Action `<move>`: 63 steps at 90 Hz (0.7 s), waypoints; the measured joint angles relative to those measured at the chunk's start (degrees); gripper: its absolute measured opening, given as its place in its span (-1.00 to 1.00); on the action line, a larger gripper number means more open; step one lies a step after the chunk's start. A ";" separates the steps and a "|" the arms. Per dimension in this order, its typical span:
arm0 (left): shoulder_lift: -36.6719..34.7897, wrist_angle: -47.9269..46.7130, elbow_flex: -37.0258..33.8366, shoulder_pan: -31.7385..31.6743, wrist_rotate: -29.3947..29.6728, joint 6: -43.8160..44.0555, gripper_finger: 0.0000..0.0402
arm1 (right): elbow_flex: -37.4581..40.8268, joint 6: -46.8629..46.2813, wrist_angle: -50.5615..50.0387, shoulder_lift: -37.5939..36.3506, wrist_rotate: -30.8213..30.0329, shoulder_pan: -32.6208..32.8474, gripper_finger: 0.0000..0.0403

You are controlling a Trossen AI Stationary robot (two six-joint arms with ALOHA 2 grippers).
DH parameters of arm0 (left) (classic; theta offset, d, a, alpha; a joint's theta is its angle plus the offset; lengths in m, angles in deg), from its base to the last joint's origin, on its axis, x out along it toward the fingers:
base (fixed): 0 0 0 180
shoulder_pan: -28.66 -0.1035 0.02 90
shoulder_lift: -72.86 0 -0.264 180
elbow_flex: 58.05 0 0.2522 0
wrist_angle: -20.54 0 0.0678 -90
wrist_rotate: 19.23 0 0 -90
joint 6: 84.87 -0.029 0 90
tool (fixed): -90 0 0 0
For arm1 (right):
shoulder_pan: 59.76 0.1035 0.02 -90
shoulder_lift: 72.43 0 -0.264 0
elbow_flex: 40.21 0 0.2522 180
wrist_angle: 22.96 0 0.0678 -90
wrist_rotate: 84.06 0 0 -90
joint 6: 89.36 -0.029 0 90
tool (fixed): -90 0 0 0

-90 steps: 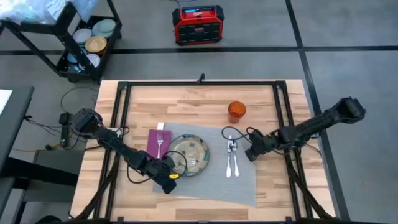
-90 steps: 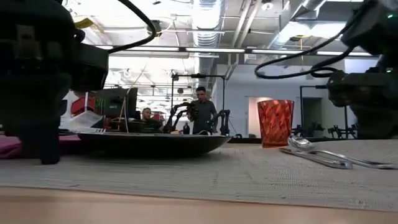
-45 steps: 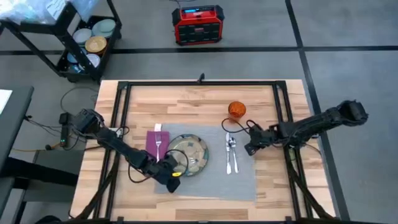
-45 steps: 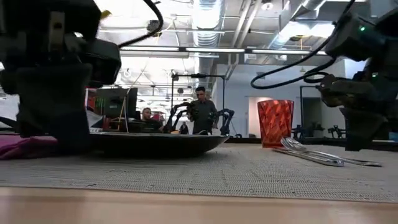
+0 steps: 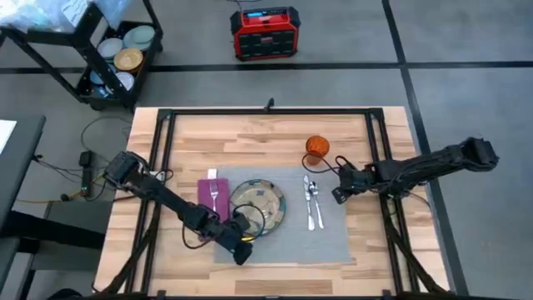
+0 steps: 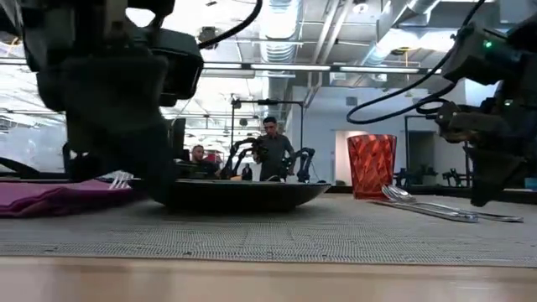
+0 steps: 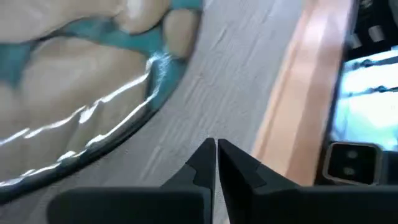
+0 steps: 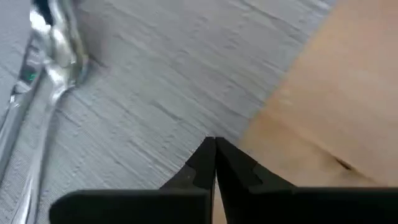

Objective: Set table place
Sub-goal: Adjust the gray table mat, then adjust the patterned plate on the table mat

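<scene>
On the light plank table [image 5: 250,133] lies a grey placemat [image 5: 291,242], with the round patterned plate [image 5: 258,207] on its left part. Magenta napkin [image 5: 208,196] sits just left of the plate, half on the mat, silver fork [image 5: 214,193] lying on it. Knife [image 5: 310,204] and spoon [image 5: 316,204] lie side by side right of the plate; orange cup [image 5: 316,148] stands near the mat's far edge, beyond them. Left gripper [image 5: 242,255] is low on the mat's near edge just beside the plate rim, jaws clenched together, nothing between them. Right gripper [image 5: 339,195] touches down at the mat's right edge, near the spoon, jaws also pressed closed and empty.
</scene>
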 joint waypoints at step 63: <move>-12.52 -39.55 0.39 -14.17 6.87 -1.19 -1.00 | -0.20 -0.11 -0.05 -3.83 -0.02 0.09 -1.00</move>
